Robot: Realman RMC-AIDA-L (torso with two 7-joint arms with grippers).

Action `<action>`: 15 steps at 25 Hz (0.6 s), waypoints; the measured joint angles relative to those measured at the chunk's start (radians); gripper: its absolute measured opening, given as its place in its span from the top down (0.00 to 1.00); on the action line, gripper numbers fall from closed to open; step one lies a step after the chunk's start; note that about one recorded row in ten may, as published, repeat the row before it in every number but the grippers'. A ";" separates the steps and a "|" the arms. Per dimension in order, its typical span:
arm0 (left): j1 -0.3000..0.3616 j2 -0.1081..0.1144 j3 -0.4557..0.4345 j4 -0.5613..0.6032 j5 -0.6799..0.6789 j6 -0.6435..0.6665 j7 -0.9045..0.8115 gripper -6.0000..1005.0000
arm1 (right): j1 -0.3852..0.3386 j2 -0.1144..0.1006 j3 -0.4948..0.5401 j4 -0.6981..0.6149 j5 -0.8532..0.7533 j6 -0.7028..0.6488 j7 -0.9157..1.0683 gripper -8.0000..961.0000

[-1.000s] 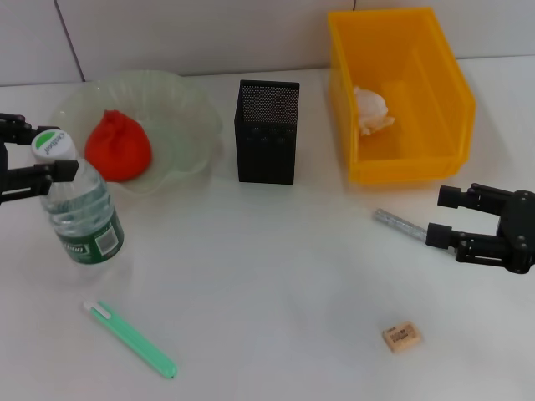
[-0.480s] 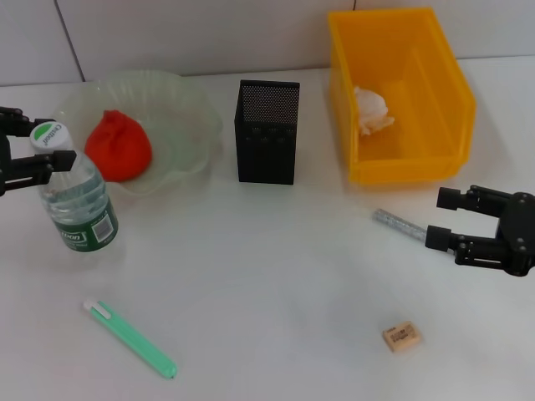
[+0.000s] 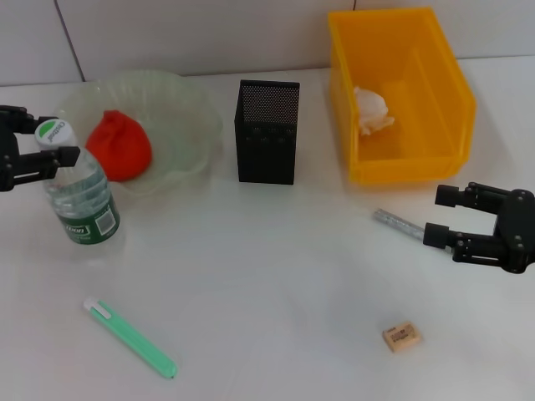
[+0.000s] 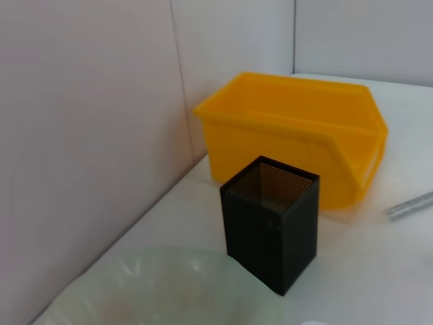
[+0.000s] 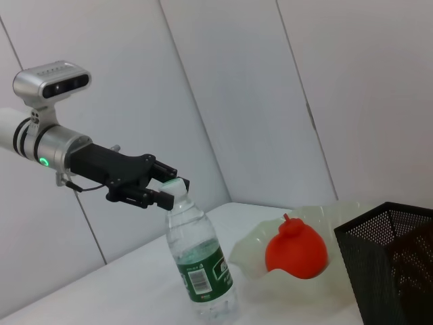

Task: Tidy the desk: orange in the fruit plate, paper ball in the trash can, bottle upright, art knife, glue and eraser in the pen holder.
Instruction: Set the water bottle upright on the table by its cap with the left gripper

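While upright, bottle (image 3: 80, 196) in left pincer (image 3: 52, 142).

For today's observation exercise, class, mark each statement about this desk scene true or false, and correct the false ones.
1. The red-orange round fruit lies in the translucent pale-green scalloped plate. True.
2. The crumpled white paper ball lies on the desk beside the black mesh pen holder. False: it is inside the yellow-orange plastic bin.
3. The clear water bottle with the green label lies on its side. False: it stands upright, the left gripper at its white cap.
4. The small tan eraser lies on the desk, outside the pen holder. True.
5. The right gripper holds the green art knife. False: it is open and empty, near a grey stick.
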 joint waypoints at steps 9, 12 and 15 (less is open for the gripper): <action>-0.002 -0.005 0.013 -0.012 0.006 -0.017 -0.004 0.49 | 0.005 -0.013 0.000 0.023 0.000 0.005 -0.001 0.21; -0.002 -0.010 0.023 -0.010 0.009 -0.015 -0.006 0.49 | 0.008 -0.016 0.000 0.028 0.000 0.005 -0.002 0.21; -0.001 -0.016 0.024 -0.005 0.012 -0.014 -0.010 0.49 | 0.010 -0.017 0.000 0.028 0.000 0.006 -0.003 0.21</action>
